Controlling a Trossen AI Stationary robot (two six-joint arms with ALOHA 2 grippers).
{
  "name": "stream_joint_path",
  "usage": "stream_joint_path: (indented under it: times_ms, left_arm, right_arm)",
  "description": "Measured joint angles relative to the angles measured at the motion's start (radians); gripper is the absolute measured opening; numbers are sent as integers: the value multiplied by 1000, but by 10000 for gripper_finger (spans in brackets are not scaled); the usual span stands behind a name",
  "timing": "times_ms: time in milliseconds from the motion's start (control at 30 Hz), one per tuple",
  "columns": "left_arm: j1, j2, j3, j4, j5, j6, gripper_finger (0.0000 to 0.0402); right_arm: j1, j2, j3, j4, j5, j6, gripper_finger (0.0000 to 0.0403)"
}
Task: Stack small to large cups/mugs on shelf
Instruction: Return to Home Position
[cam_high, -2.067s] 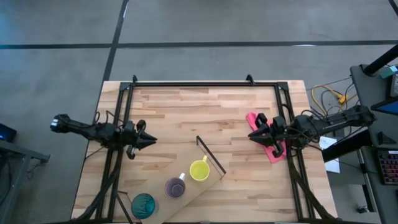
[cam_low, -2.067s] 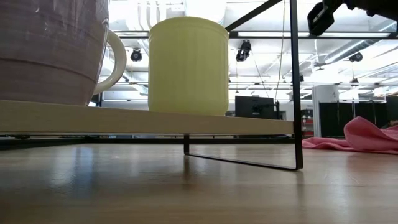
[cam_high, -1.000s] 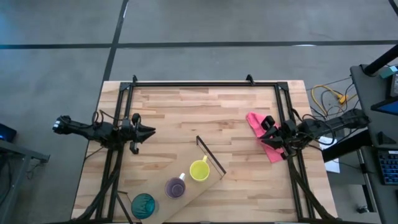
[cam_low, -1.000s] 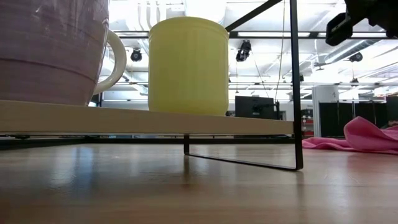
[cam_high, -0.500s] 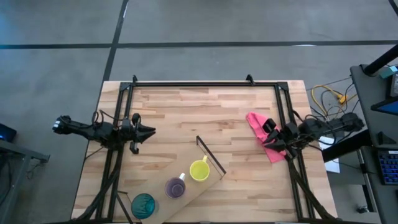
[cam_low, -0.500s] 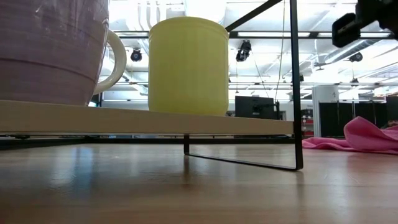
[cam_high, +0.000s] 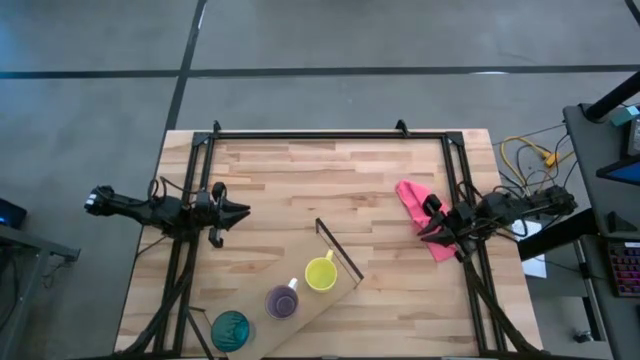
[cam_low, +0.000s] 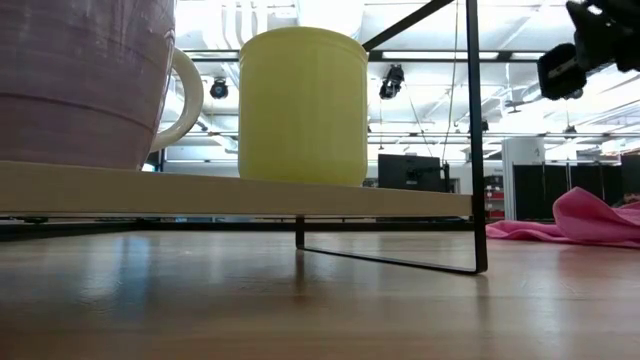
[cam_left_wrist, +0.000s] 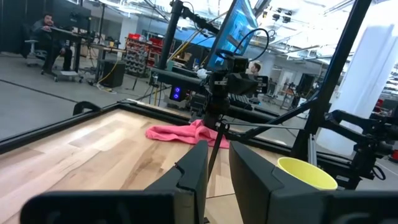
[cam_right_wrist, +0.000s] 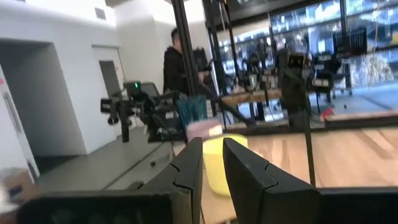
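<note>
The shelf (cam_high: 300, 312) is a light-wood board lying slantwise near the table's near edge, with a dark metal frame (cam_high: 338, 250) upright at its right end. Three cups stand in a row on it: the teal tumbler (cam_high: 231, 328), the purple cup (cam_high: 282, 302) and the yellow mug (cam_high: 320, 272). The low view shows the yellow mug (cam_low: 300, 105) and the purple cup (cam_low: 85, 80) from close by. My left gripper (cam_high: 243, 212) hovers shut near the left edge, pointing right. My right gripper (cam_high: 422, 229) hovers shut above the pink cloth (cam_high: 415, 200), pointing left.
The pink cloth lies crumpled by the right edge, partly under my right arm. A dark metal frame (cam_high: 320, 134) runs along the table's far, left and right sides. Bare wood lies between the two grippers. A person (cam_right_wrist: 174, 62) stands in the room beyond the table.
My right arm has drawn back a little toward the table's right edge, and its gripper has sunk slightly over the pink cloth. The cups and the shelf have stayed in place.
</note>
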Motion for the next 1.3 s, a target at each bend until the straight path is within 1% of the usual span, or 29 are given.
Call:
stream_joint_path:
  times_ms: [67, 200, 300, 567, 1300]
  left_arm:
    - [0, 0, 0, 0, 0, 0, 52]
    - [0, 0, 0, 0, 0, 0, 52]
    - [0, 0, 0, 1, 0, 0, 52]
    - [0, 2, 0, 0, 1, 0, 52]
    - [0, 7, -1, 0, 0, 0, 52]
  right_arm:
    - [0, 12, 0, -23, 1, 19, 59]
    - [0, 36, 0, -49, 2, 151, 59]
    - [0, 54, 0, -52, 2, 188, 59]
    - [0, 82, 0, -51, 2, 185, 59]
    - [0, 82, 0, -51, 2, 185, 59]
